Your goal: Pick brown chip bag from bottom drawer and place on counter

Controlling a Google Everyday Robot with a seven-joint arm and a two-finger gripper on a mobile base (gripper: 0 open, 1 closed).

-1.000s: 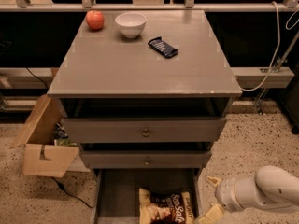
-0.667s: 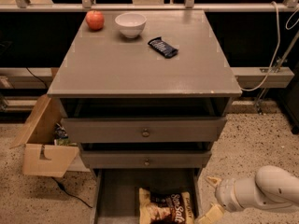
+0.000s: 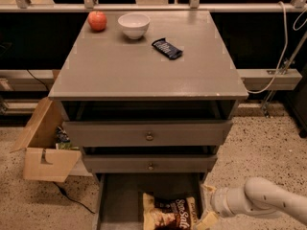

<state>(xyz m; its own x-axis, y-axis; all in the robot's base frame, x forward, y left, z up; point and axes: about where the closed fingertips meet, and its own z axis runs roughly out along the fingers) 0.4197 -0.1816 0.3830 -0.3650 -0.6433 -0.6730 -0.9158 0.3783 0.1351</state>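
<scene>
My gripper (image 3: 206,206) sits low beside the bottom drawer (image 3: 120,200), spread open and empty, since the brown chip bag (image 3: 169,213) lies just left of it; counter (image 3: 144,71) well above.

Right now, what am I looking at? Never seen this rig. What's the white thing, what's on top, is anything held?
There is one camera, looking down at the front of a grey drawer cabinet. The white tube at lower right is a robot arm. Its two-finger gripper sits at the right edge of the open bottom drawer, fingers apart, holding nothing. A brown chip bag lies in that drawer. On the counter are an apple, a white bowl and a dark blue candy bar. A cardboard box stands on the floor at left.
</scene>
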